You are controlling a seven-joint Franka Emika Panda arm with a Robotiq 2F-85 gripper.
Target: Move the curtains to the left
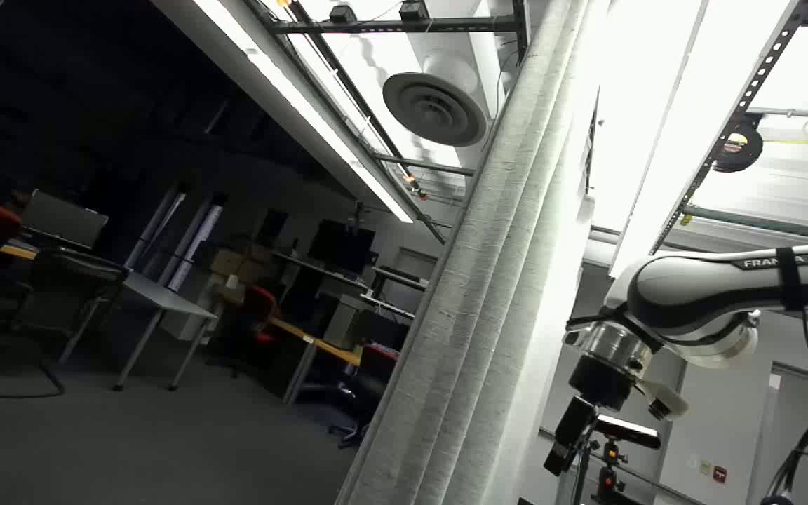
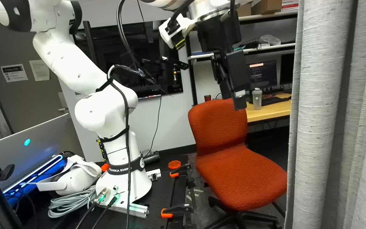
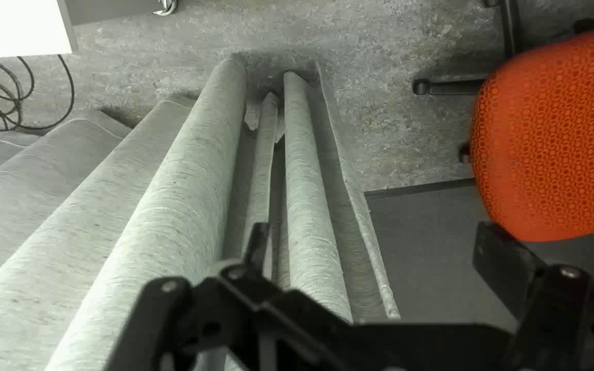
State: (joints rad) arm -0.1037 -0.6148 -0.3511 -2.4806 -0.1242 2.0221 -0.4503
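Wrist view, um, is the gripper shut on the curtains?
No, the gripper is open: its two black fingers stand wide apart, with folds of the curtains showing between them in that view.

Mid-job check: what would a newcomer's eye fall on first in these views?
Probably the pale grey curtains, slanting from top to bottom of an exterior view. Next, the vivid orange office chair, left of the curtains in an exterior view and at the right edge of the wrist view. Then the open black gripper, low in the wrist view.
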